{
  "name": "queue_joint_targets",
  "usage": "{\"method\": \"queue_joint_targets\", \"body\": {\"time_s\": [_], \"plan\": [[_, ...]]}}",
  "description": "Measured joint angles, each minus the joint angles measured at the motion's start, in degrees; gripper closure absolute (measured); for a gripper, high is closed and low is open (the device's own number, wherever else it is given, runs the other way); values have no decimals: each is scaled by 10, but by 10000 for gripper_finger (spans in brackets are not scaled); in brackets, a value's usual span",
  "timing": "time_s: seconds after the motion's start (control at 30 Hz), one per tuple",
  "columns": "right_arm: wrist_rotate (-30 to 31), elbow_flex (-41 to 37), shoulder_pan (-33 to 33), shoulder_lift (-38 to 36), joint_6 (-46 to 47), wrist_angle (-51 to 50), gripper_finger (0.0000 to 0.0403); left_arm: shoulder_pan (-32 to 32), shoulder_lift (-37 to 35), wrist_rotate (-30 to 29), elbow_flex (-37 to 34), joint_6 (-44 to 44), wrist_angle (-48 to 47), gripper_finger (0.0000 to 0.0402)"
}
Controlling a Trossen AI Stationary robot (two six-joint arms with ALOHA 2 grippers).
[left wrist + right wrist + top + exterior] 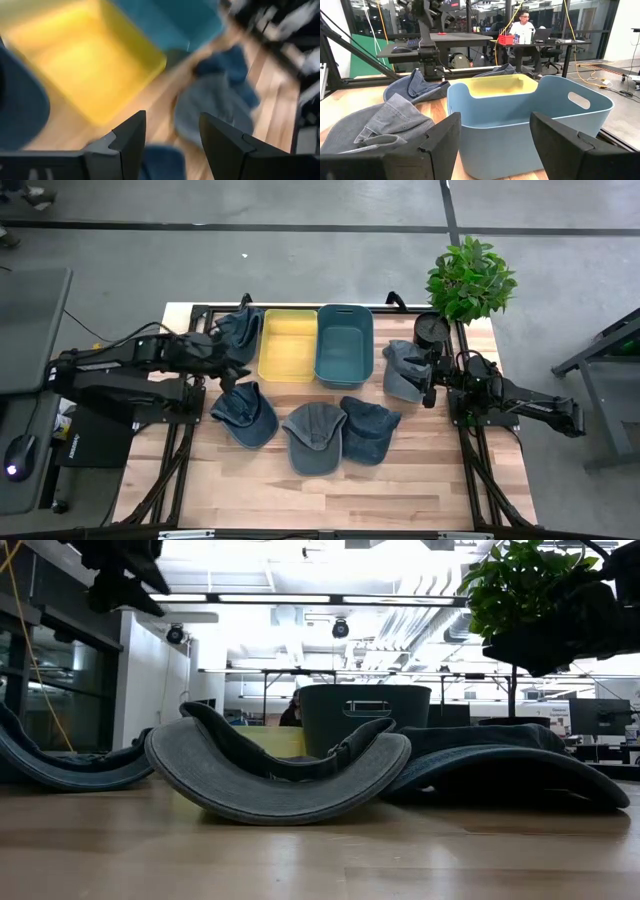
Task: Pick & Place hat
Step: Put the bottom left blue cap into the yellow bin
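Note:
Several denim caps lie on the wooden table. Three sit in a row near the middle: a blue one, a grey one and a dark blue one. A fourth cap lies left of the yellow bin. A fifth, grey cap lies right of the blue bin. My left gripper hangs open in the air between the yellow bin and the blue cap, holding nothing. My right gripper is open above the grey cap, facing the blue bin.
A plant in a dark round pot stands at the table's far right corner. Both bins sit side by side at the far middle. Bare wood runs along the near edge. People sit at desks beyond the table.

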Motion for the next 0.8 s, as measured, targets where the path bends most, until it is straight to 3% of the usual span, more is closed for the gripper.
{"method": "queue_joint_targets", "body": {"time_s": [0.1, 0.23, 0.43, 0.6, 0.8], "plan": [[0, 0, 0, 0, 0, 0, 171, 0, 37, 21, 26, -31, -60, 221], [0, 0, 0, 0, 0, 0, 171, 0, 66, 45, 50, -151, -119, 221], [0, 0, 0, 0, 0, 0, 171, -8, 74, 55, 67, -274, -147, 221], [0, 0, 0, 0, 0, 0, 171, -51, 75, 52, 67, -373, -176, 221], [0, 0, 0, 0, 0, 0, 171, -150, 75, 19, 67, -526, -211, 221]]}}
